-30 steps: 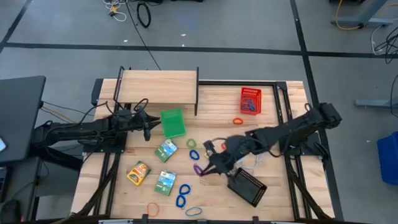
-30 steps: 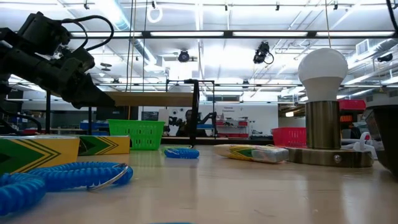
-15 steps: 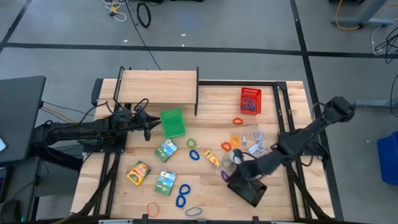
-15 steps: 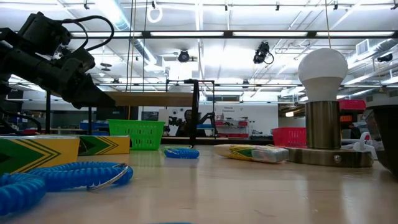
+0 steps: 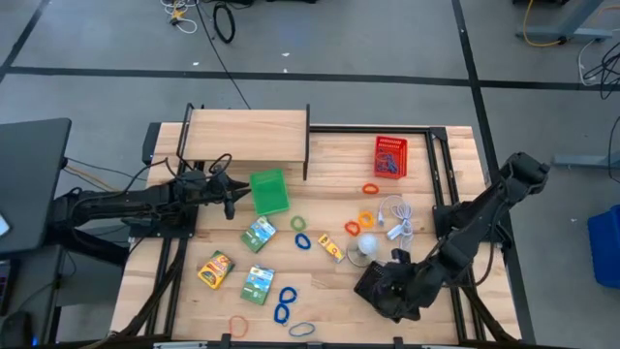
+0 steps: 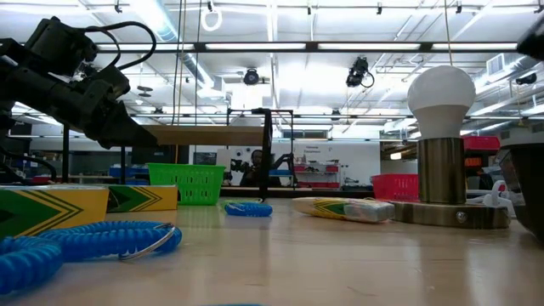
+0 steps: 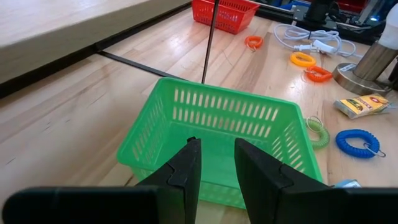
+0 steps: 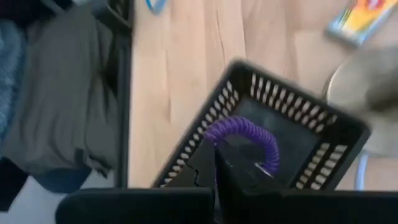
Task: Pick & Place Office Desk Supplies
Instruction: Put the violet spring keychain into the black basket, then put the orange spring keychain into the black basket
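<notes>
Hovering just beside the green basket [image 5: 269, 191], the left gripper [image 5: 232, 198] waited with its fingers slightly parted and nothing between them, while printed packets [image 5: 259, 234] and blue loops [image 5: 285, 301] lay scattered on the table [image 5: 329, 165] in front of it. Farther right, a yellow packet [image 5: 331, 248] and orange loops [image 5: 365, 217] sat near the white ball-shaped lamp [image 5: 366, 244] and its cord. At the right front of the table, the right gripper [image 8: 217, 160] hung over the black basket [image 8: 283, 115], its fingers clamped tight on a purple coil loop [image 8: 245, 134] — the loop poised above the mesh opening but not yet let go. The springy coil looked likely to snag on a finger at release, or bounce off the rim and land on the wood beside it — a risk made worse by the basket's light, easily nudged frame, which a low gripper could shove or tip.
</notes>
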Tool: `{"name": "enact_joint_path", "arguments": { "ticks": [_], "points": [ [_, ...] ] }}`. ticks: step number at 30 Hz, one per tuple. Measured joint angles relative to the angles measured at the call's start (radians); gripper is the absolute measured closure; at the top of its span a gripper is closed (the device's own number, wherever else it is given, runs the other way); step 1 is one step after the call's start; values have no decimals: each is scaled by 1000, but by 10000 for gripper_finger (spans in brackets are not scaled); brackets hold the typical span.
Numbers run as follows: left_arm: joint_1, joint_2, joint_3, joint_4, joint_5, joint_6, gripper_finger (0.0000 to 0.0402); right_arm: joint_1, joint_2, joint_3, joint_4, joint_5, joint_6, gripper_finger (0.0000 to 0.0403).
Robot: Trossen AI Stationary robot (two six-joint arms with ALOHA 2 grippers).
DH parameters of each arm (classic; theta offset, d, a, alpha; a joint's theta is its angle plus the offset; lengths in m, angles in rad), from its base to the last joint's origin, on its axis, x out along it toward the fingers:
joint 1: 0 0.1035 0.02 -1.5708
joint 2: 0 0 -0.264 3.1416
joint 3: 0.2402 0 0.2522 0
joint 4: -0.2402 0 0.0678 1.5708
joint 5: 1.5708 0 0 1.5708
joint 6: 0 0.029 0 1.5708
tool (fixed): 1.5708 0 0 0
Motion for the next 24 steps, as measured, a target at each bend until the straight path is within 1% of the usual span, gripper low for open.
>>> {"name": "enact_joint_path", "arguments": {
  "ticks": [4, 6, 10, 19, 24],
  "points": [
    [0, 0, 0, 0, -6, 4, 298, -9, 70, 0, 4, -52, 14, 402],
    [0, 0, 0, 0, -7, 9, 298, -13, 98, 0, 5, -78, 29, 394],
    [0, 0, 0, 0, -7, 9, 298, -20, 141, 0, 6, -118, 47, 359],
    [0, 0, 0, 0, -7, 9, 298, -42, 156, 0, 15, -126, 46, 276],
    [0, 0, 0, -1, -8, 9, 298, -56, 155, 0, 57, -127, 38, 248]
  ]
}}
